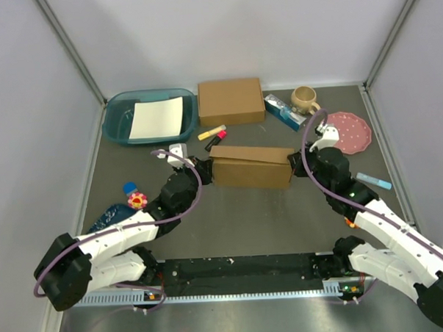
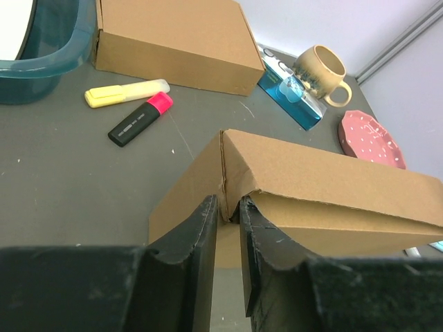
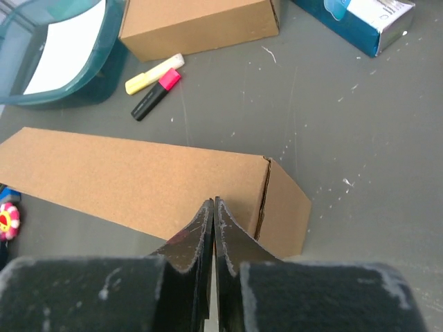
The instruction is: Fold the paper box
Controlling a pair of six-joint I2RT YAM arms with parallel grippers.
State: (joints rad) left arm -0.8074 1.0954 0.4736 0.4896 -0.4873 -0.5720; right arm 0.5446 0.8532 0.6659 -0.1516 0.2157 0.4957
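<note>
Dark grey table (image 1: 231,224), matte and scuffed with pale specks. Dead centre sits the paper box (image 1: 251,166): plain brown cardboard, long and low, with crisp creases and a corner seam gaping slightly at the right end. The left gripper (image 2: 227,204) is at its left end, rough black fingers parted by a thin slit. The right gripper (image 3: 214,202) is clenched tight on nothing, tips at the box's right end. Farther back there's a squarer, smooth cardboard box (image 1: 230,101), and to its left a glossy teal tub (image 1: 116,112) holding white paper (image 1: 157,117). On the right are a scalloped pink plate (image 1: 350,131) and a beige mug (image 1: 304,98). Smallest: a yellow highlighter (image 2: 127,93) and a black pink-capped marker (image 2: 140,119).
</note>
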